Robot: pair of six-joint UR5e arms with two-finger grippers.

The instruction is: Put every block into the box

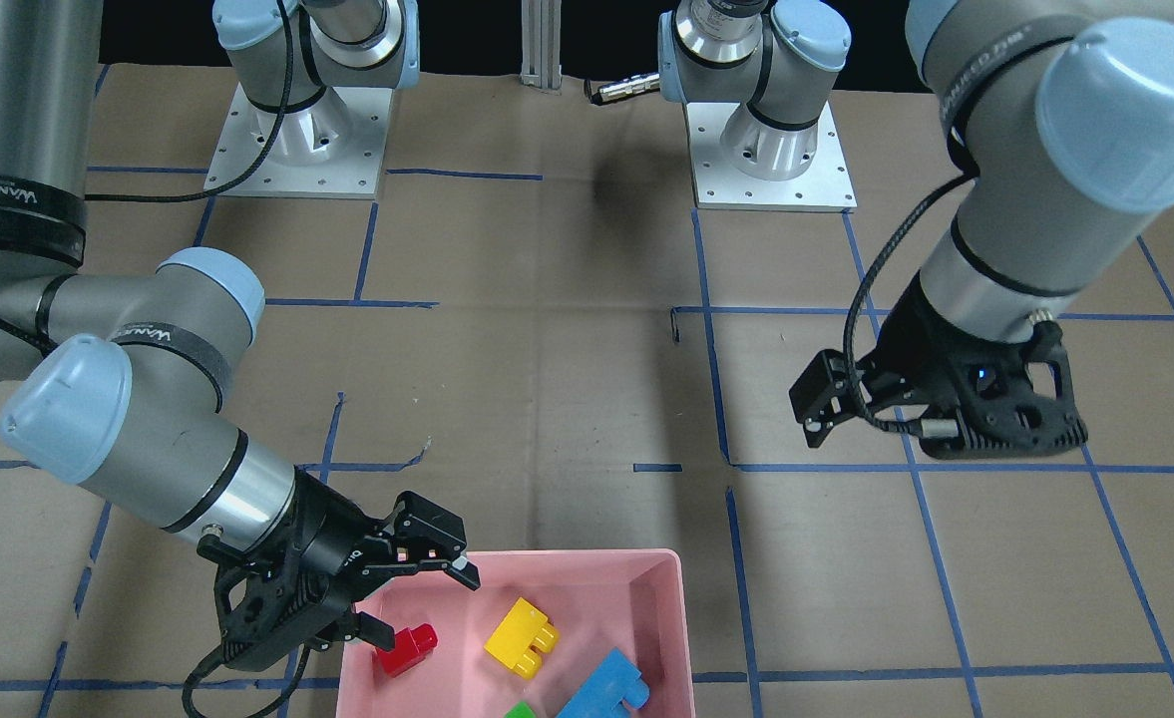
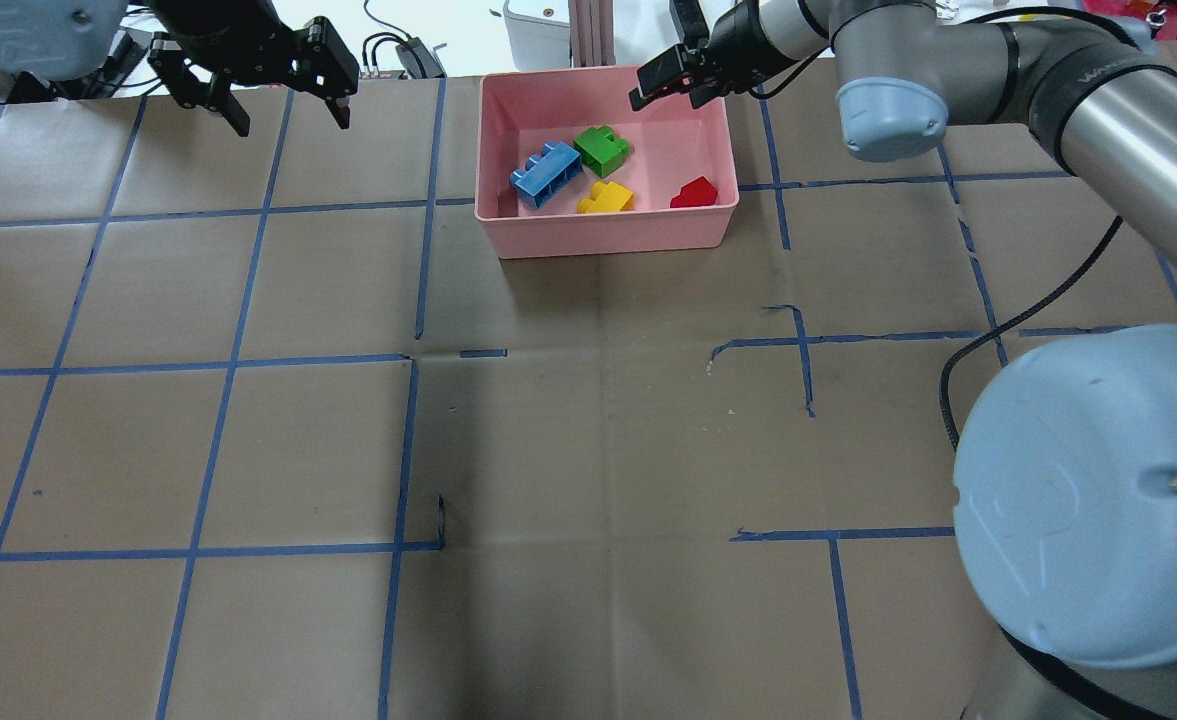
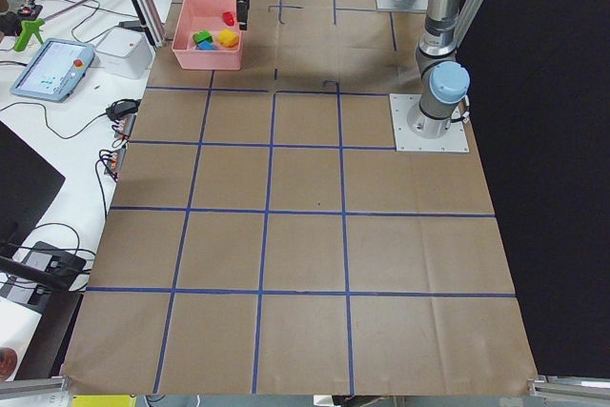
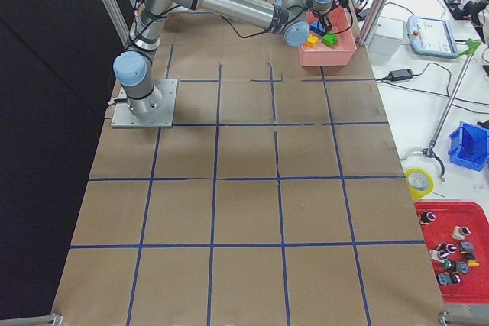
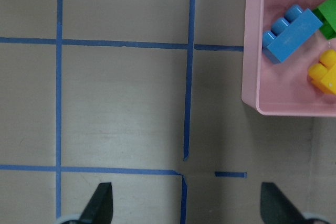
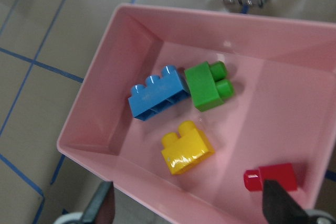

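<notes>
blocks [image 2: 605, 197]: all four lie inside the box [image 2: 608, 238]. the red block [image 6: 273, 177] sits just below the right gripper [image 1: 423, 600], close beside one fingertip. the yellow block [image 6: 187, 148] lies under the gap between its fingers, and the blue block [image 6: 157, 98] and green block [image 6: 207, 85], side by side, lie farther ahead. the right gripper hangs over the box, fingers spread, nothing between them. the left gripper [image 2: 291, 112], likewise spread and empty, hovers over brown paper [image 5: 121, 103] with the box well off to its side. i judge the placing step complete; the next move calls only for lifting the right gripper straight up clear of the box and parking both arms. the front-facing view cuts off most of the green block, the left wrist view omits the red one, and both side views are too small to add detail.
</notes>
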